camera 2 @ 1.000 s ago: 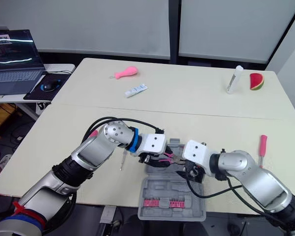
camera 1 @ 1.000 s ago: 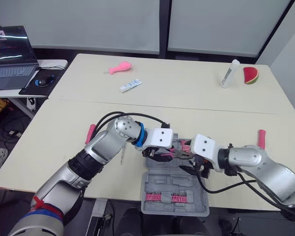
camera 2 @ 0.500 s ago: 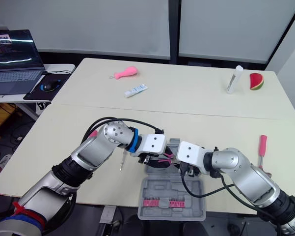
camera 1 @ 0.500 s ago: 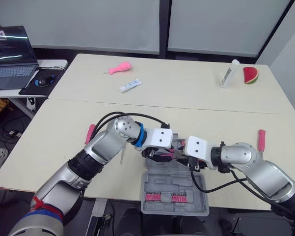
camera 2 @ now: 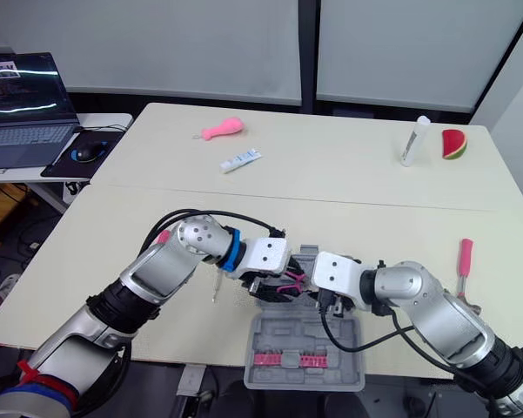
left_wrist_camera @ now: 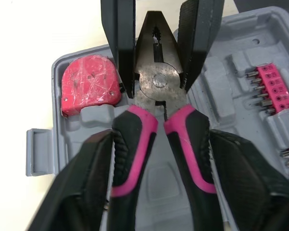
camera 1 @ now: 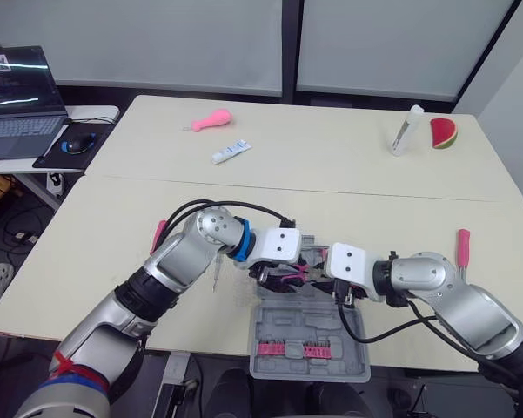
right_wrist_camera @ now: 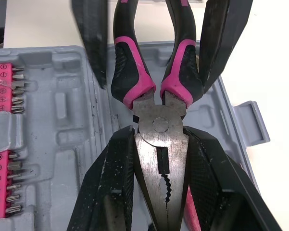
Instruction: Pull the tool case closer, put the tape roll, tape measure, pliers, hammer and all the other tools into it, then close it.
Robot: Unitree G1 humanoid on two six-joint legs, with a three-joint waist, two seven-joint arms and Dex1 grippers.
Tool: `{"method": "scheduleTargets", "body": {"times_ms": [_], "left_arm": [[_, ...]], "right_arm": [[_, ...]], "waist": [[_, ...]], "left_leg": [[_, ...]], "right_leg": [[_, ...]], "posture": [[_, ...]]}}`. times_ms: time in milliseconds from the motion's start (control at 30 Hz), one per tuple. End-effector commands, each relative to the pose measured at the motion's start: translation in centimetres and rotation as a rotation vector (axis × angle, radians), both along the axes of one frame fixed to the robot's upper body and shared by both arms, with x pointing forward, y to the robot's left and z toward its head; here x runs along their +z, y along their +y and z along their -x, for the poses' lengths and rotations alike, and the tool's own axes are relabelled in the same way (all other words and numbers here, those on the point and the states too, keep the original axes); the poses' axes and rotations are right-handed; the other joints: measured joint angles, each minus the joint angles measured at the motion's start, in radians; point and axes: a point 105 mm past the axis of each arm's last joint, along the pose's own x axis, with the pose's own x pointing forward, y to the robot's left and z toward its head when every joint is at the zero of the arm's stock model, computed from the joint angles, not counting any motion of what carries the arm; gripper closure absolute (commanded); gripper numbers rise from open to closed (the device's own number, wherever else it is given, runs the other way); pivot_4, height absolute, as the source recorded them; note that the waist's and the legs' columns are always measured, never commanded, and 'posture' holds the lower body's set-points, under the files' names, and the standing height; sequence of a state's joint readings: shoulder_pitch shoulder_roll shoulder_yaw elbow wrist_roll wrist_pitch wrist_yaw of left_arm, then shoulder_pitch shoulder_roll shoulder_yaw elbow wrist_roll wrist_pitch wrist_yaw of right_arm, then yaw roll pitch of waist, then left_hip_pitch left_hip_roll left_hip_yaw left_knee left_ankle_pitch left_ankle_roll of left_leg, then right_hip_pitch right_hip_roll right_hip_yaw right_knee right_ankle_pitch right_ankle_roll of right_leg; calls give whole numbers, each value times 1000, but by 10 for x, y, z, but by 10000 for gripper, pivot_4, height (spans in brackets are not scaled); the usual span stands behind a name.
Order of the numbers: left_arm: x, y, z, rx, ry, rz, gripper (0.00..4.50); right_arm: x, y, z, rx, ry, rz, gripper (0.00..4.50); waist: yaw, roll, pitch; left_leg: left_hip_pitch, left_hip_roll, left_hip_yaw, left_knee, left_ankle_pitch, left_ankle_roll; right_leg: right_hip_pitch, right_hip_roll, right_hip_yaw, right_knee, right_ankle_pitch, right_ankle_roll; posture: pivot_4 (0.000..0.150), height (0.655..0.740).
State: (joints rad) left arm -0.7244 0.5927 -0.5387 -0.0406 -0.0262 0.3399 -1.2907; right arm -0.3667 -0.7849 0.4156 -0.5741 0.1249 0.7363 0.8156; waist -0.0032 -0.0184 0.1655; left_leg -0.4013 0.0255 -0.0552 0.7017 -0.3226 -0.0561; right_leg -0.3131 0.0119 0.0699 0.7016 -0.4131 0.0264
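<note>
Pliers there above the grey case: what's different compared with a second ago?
The right gripper swung in toward the robot's left and closed around the head of the pliers. The left gripper, opening around the pink handles, drifted slightly leftward. The tool case and the pink screwdriver stayed put.

Our head cameras look down over the table (camera 1: 96, 226). Both wrist cameras sit close, facing each other across the pliers (left_wrist_camera: 156, 82)

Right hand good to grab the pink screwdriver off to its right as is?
Probably not yet: the right hand is clamped on the pliers over the tool case. Nothing lies between it and the screwdriver.
</note>
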Motion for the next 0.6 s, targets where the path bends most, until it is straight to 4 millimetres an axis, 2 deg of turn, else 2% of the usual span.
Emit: {"method": "scheduleTargets", "body": {"times_ms": [33,167,333,467,600], "left_arm": [[16,13,-8,27,-40,58,0],[23,49,-13,52,-36,76,0],[22,85,-8,39,-33,96,0],[13,97,2,15,-32,120,0],[9,98,10,6,-5,160,0]], "right_arm": [[23,2,3,35,-68,-31,32399],[28,-11,2,45,-79,17,32399],[29,-25,-2,113,-83,136,32399],[22,-23,-9,193,-63,228,32399],[16,-20,-22,224,-51,280,32399]], "waist": [[0,0,0],[-4,0,0],[-6,1,0],[-15,1,1],[-26,1,1]], "left_leg": [[0,0,0,0,0,0],[0,0,1,0,0,0],[1,0,1,0,0,0],[1,1,1,1,0,0],[1,2,0,1,0,0]], "right_leg": [[0,0,0,0,0,0],[-2,-1,0,2,0,0],[-5,-1,-1,6,0,0],[-5,-2,-1,7,0,0],[-6,-2,-1,10,0,0]], "posture": [[1500,7400],[1500,7400],[1500,7400],[1500,7400],[1500,7400]]}}
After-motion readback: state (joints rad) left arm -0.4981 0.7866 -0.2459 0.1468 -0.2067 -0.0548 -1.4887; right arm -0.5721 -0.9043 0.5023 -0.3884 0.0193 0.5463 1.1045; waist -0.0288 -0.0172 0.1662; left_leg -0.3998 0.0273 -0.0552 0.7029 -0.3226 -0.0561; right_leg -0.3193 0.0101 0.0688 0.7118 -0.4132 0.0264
